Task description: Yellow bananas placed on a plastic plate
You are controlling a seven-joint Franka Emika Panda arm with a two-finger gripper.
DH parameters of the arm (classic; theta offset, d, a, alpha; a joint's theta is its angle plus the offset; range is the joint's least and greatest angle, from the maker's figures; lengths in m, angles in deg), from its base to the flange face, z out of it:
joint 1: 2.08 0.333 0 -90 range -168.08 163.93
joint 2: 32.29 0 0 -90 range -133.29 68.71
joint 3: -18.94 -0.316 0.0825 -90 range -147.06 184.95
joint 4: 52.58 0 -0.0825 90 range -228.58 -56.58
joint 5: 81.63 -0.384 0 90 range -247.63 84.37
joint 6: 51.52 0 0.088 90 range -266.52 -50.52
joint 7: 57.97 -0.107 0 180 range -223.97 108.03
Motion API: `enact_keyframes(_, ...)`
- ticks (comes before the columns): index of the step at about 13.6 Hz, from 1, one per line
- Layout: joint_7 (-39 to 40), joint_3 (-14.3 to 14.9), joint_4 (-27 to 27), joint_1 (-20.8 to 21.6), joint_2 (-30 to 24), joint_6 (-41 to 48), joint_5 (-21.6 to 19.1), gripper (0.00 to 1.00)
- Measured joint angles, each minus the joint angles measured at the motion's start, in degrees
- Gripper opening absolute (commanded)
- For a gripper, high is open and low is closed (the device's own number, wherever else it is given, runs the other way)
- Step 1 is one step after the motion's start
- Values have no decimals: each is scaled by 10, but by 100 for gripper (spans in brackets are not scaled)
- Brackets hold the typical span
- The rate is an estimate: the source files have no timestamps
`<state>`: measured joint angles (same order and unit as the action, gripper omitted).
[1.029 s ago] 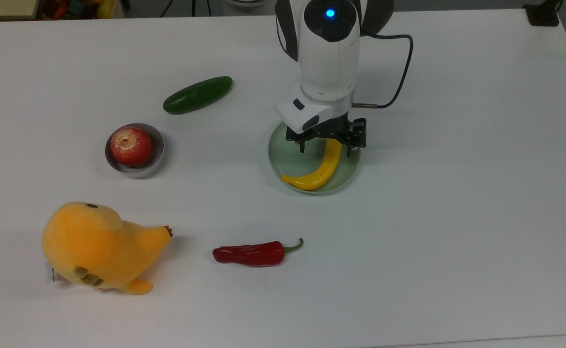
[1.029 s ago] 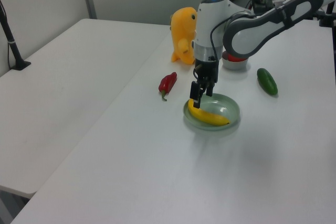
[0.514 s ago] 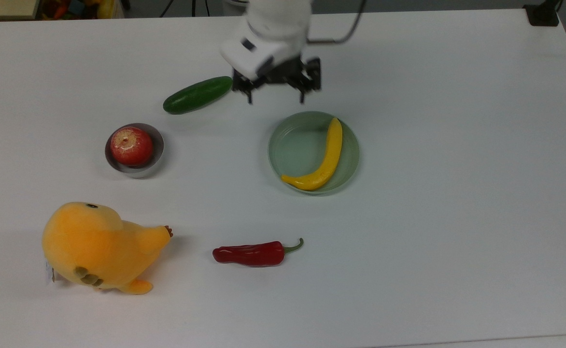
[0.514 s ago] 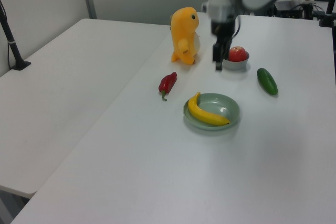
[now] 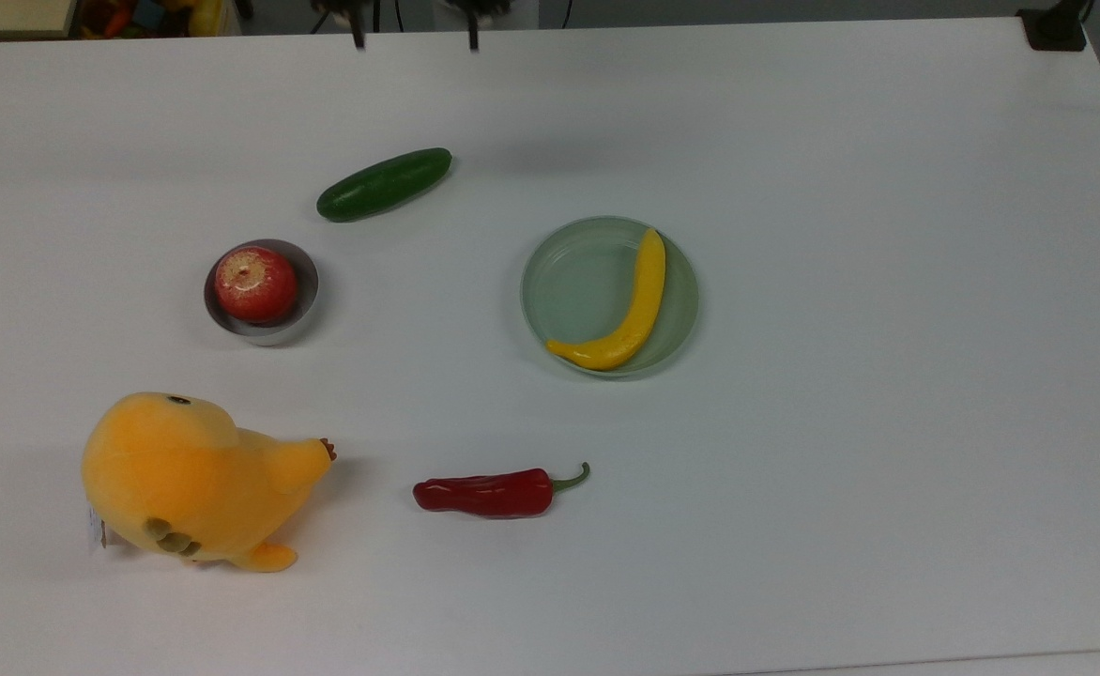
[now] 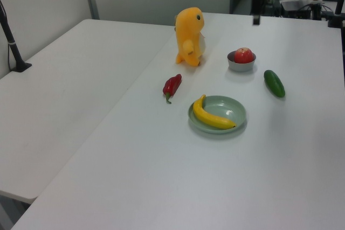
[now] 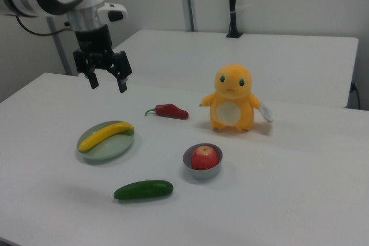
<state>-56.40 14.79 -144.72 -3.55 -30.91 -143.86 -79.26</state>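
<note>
Right view: the banana (image 7: 105, 135) lies inside the plate (image 7: 99, 151), curved along its rim, so the placing looks finished. Away from the plate, the claw (image 7: 106, 80) hangs empty, fingers spread.

glossy plastic plate (image 5: 559, 282), smooth banana (image 5: 633, 310), fuzzy cloth toy (image 5: 184, 479).

Bright, even light; soft shadows

In the top view, wide bare table (image 5: 888, 282) lies right of the plate (image 5: 569, 282), while the cucumber (image 5: 384, 184), the bowl (image 5: 306, 305) with an apple (image 5: 255, 283), the chili (image 5: 484, 494) and the plush toy (image 5: 189, 479) stand on its left.
</note>
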Motion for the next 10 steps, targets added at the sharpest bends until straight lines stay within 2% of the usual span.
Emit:
enact_keyframes(5,2,22,-26,-1,-55,38,0,100)
enact_keyframes(10,2,28,-43,-1,-65,39,0,100)
